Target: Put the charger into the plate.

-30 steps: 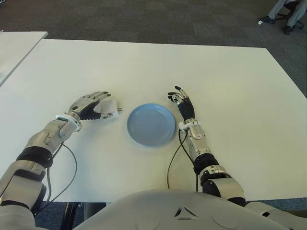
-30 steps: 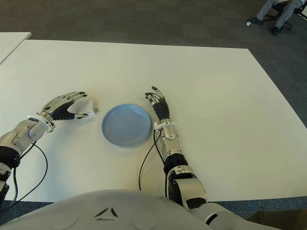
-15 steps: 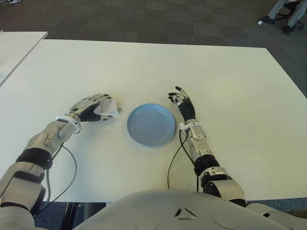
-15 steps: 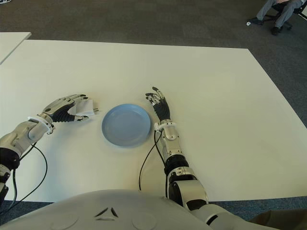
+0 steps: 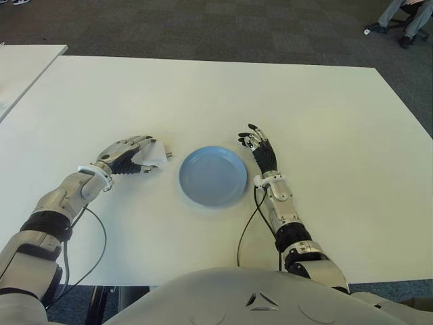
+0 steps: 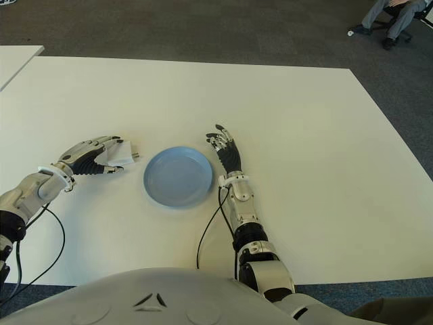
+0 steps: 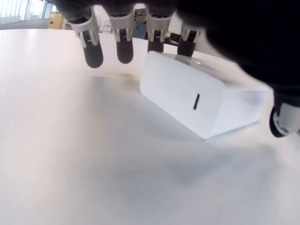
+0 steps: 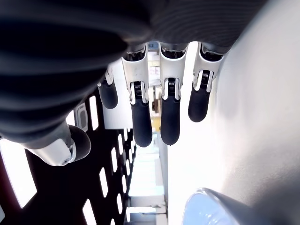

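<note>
While left hand (image 5: 127, 153) cups over white charger (image 7: 201, 101) loosely, ungrasped, right hand (image 5: 258, 145) open beside blue plate (image 5: 213, 176).

You see a white charger (image 7: 201, 101) that looks like smooth, hard plastic with a soft shine. The table (image 5: 203, 95) is white, smooth and matt. The blue plate (image 5: 213, 176) looks smooth and a little glossy, but you cannot tell what it is made of. The left hand (image 5: 128, 154) has silvery shells and black rubbery-looking fingertips (image 7: 93, 55). The right hand (image 5: 258, 145) has the same dark fingers (image 8: 140, 117). The floor (image 5: 223, 27) looks like rough grey carpet.
</note>
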Robot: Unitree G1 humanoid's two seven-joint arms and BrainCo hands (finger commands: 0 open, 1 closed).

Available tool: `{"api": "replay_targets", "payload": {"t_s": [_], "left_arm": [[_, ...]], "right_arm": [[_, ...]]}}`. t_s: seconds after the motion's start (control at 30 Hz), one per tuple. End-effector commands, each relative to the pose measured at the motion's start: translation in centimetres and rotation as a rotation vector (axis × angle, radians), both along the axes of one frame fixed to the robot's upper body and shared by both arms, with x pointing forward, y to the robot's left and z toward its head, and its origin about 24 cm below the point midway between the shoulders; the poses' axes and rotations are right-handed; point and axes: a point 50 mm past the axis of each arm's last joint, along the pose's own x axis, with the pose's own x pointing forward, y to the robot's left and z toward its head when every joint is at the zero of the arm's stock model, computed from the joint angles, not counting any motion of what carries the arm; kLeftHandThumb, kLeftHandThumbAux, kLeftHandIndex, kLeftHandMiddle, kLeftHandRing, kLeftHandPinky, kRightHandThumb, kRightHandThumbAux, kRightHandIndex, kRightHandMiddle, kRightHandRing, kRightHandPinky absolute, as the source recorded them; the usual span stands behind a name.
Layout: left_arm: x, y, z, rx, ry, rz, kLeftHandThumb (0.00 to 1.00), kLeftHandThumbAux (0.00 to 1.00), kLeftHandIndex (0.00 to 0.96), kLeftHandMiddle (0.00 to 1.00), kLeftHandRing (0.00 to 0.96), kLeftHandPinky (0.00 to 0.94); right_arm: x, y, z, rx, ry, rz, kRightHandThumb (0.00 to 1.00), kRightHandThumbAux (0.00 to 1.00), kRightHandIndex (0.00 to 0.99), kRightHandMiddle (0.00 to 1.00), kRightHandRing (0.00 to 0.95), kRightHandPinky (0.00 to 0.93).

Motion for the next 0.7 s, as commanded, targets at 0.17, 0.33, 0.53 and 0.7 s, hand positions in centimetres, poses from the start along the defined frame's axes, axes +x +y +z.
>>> {"api": "replay_targets", "payload": {"t_s": [0.17,0.33,0.53,0.7], "left_arm": [[-0.9,-0.3,-1.5,0.018,0.065,-0.027,0.2,0.369,0.0,0.074,0.101,0.139],[-1.0,-0.4,-2.1,0.023,0.087,-0.021,0.2,0.364,0.0,0.071,0.098,0.139],[-1.0,-0.5,-2.7,0.029,0.098,-0.016,0.192,0.357,0.0,0.071,0.097,0.139],[-1.1,-0.5,-3.0,0.032,0.108,-0.018,0.18,0.354,0.0,0.069,0.093,0.131]], "right_arm": [[-1.4,0.3,-1.1,0.022,0.072,-0.007,0.0,0.516,0.14,0.349,0.319,0.256],[-1.6,0.2,-1.0,0.021,0.071,-0.002,0.0,0.513,0.142,0.347,0.315,0.247],[-1.8,0.0,-0.9,0.019,0.069,0.006,0.0,0.51,0.142,0.346,0.313,0.25],[-1.9,-0.1,-0.9,0.022,0.072,0.017,0.0,0.511,0.141,0.346,0.313,0.249]]}}
